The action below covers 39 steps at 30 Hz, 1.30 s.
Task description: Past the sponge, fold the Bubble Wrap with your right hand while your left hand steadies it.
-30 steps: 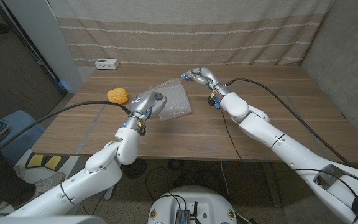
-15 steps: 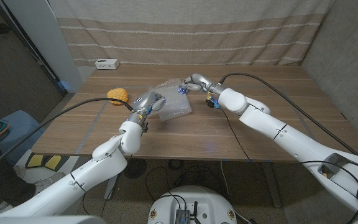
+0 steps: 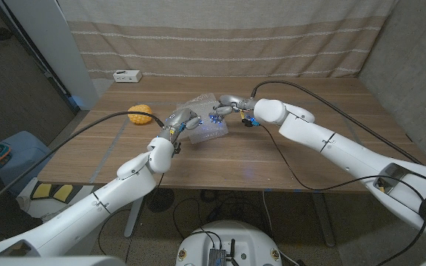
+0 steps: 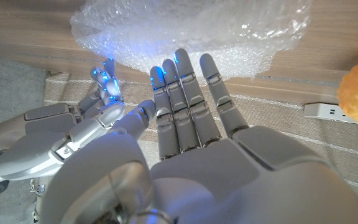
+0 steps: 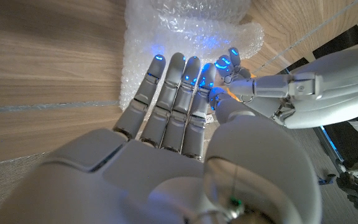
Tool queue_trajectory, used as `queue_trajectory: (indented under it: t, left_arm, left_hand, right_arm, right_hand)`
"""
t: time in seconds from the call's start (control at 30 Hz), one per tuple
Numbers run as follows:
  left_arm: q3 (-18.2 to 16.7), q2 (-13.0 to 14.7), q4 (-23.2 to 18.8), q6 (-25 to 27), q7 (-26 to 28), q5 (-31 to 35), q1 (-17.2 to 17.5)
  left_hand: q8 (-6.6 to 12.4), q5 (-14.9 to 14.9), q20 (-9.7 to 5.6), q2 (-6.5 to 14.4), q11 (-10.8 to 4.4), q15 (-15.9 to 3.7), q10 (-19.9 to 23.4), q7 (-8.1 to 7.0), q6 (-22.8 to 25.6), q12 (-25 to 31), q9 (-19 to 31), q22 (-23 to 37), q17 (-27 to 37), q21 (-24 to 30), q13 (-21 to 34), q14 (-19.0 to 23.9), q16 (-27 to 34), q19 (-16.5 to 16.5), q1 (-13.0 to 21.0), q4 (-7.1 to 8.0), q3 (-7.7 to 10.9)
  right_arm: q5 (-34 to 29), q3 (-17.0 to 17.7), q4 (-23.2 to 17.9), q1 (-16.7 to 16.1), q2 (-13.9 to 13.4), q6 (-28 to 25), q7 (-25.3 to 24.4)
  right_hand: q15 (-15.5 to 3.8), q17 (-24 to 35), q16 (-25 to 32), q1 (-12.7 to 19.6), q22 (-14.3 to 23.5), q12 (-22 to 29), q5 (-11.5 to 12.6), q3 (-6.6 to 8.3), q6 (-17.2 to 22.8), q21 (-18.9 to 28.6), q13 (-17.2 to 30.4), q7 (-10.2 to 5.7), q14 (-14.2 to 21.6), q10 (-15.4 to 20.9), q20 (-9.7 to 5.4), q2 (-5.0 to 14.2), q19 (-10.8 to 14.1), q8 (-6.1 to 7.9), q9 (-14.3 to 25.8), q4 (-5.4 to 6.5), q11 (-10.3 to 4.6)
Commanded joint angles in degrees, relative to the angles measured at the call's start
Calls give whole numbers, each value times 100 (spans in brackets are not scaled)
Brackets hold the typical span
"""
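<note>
Writing: none can be read on anything in view; the white power strip [image 3: 126, 75] at the table's far left edge is too small to show any label.
Bubble Wrap: a clear, crumpled sheet [image 3: 205, 120] on the wooden table [image 3: 309, 148], near the middle, between the two hands and to the right of the sponge as seen in the head view.
Sponge: a yellow-orange lump [image 3: 140, 114] to the robot's left of the wrap, close to it but apart.
Left hand: [image 3: 181, 120] at the wrap's left edge; in its wrist view the fingers [image 4: 182, 102] are straight and side by side, tips at the sheet; whether they press on it I cannot tell.
Right hand: [image 3: 226, 105] at the wrap's right edge; in its wrist view the fingers [image 5: 166, 93] are stretched out over the sheet, gripping nothing.
Between hands: fingertips nearly meet over the wrap.
Backdrop: a beige striped curtain [image 3: 220, 37] hangs behind the table.
Cables: black ones [image 3: 346, 118] run along both arms.
</note>
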Motion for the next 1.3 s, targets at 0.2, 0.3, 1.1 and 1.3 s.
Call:
queue_trajectory:
  t: [0.2, 0.3, 1.1, 1.3]
  left_arm:
    - [314, -49, 413, 138, -421, -428, -515]
    - [380, -35, 416, 277, -497, -430, -585]
    - [716, -35, 719, 281, -756, -614, -1024]
    - [887, 25, 758, 73, -929, -524, -1126]
  left_hand:
    - [68, -19, -19, 1, -9, -4, 110, 6, 117, 105, 86, 57, 107, 177, 132, 90, 132, 120, 115, 29, -27]
    - [66, -17, -21, -3, -10, 2, 152, 1, 122, 137, 102, 65, 112, 209, 159, 116, 155, 121, 132, 30, -24]
    - [71, -14, -11, -36, 26, 0, 177, 39, 207, 250, 227, 104, 108, 442, 355, 164, 238, 97, 172, 66, -63]
    - [71, -14, 2, -44, 31, 1, 180, 39, 221, 270, 253, 107, 97, 484, 394, 157, 240, 72, 169, 73, -73]
  right_arm:
    - [-56, -540, 908, 636, 432, -291, 939]
    - [-12, -624, 1227, 734, 564, -268, 1046]
    - [629, 328, 1106, 239, 422, 833, -240]
    - [447, 512, 1292, 22, 562, 1538, -1089]
  right_hand:
    - [25, -30, -30, 54, 50, 57, 36, -30, -68, 115, 118, 32, -43, -109, 18, 11, -12, 53, 41, 20, 21]
    - [24, -45, -37, 50, 41, 65, 40, -30, -71, 126, 131, 28, -36, -111, 28, 9, -19, 54, 34, 26, 45]
    - [65, -159, -135, -34, -57, 25, 42, -94, -137, 202, 130, 63, -124, -243, 48, -58, -139, 101, 64, 77, 58]
    - [95, -755, -980, -461, -285, -499, 34, -46, -821, 174, -223, 19, -791, -1044, 74, -144, -647, -292, -236, 261, 187]
